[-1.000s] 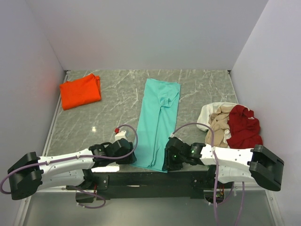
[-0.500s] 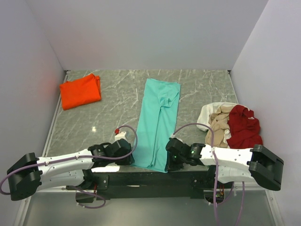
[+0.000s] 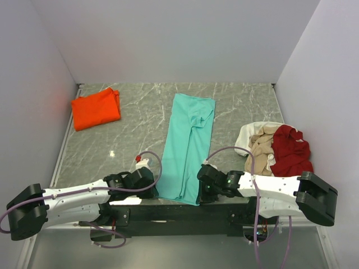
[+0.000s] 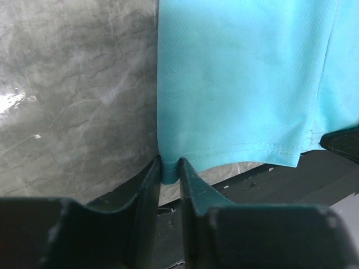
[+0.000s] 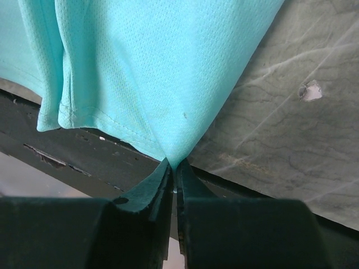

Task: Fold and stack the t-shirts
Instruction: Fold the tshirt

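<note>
A teal t-shirt (image 3: 188, 145) lies folded into a long strip down the middle of the marble table, its hem at the near edge. My left gripper (image 3: 156, 188) is at the hem's near-left corner. In the left wrist view its jaws (image 4: 170, 168) pinch that corner of the teal cloth (image 4: 241, 84). My right gripper (image 3: 200, 191) is at the near-right corner, and its jaws (image 5: 174, 166) are shut tight on a tip of the teal fabric (image 5: 151, 61). A folded orange t-shirt (image 3: 95, 107) lies at the far left.
A loose pile sits at the right: a dark red shirt (image 3: 290, 148) on a beige one (image 3: 262, 147) and a white one (image 3: 249, 133). Walls close in the table on three sides. A dark mounting rail (image 3: 168, 213) runs along the near edge.
Both grippers' jaws have closed onto the teal shirt's near hem corners. The arms have barely shifted, and the shirt lies as before.
</note>
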`<state>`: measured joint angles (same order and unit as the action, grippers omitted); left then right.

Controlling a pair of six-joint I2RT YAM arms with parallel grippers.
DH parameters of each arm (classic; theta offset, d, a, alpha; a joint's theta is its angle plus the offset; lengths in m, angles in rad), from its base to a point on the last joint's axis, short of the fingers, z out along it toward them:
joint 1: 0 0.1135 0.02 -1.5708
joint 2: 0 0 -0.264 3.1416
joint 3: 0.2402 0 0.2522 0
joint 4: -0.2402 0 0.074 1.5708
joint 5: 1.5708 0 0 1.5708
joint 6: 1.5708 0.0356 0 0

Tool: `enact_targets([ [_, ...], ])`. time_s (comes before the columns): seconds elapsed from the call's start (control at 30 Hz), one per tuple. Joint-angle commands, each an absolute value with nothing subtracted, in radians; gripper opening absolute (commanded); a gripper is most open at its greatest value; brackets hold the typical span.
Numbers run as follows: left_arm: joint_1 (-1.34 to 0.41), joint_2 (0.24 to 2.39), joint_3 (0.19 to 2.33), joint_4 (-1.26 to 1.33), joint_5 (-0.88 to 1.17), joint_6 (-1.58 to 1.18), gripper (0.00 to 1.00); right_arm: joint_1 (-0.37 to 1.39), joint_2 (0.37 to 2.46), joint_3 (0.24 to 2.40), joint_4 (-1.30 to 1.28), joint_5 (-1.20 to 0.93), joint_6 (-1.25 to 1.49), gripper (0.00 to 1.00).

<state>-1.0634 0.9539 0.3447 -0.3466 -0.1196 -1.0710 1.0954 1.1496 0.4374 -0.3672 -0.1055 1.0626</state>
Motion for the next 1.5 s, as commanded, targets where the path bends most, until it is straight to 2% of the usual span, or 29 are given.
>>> enact_targets([
  [0.0,-1.062,0.953,0.327,-0.292,-0.097,-1.083,0.22,1.106,1.16,0.439,-0.37,-0.075,1.072,0.09],
  [0.03,-1.062,0.951,0.324,-0.282,-0.095,-1.085,0.14,1.106,1.158,0.44,-0.373,-0.074,1.072,0.08],
  [0.13,-1.062,0.945,0.313,-0.265,-0.097,-1.094,0.0,1.109,1.152,0.446,-0.387,-0.069,1.069,0.01],
  [0.6,-1.146,0.9,0.296,-0.259,-0.095,-1.161,0.01,1.147,1.072,0.451,-0.48,-0.051,1.1,0.0],
  [1.13,-1.227,0.747,0.434,-0.391,-0.273,-1.236,0.01,1.206,0.896,0.589,-0.725,0.107,1.151,0.0],
  [1.47,-1.221,0.89,0.535,-0.341,-0.371,-1.164,0.0,1.167,0.971,0.673,-0.758,0.227,1.097,0.0],
])
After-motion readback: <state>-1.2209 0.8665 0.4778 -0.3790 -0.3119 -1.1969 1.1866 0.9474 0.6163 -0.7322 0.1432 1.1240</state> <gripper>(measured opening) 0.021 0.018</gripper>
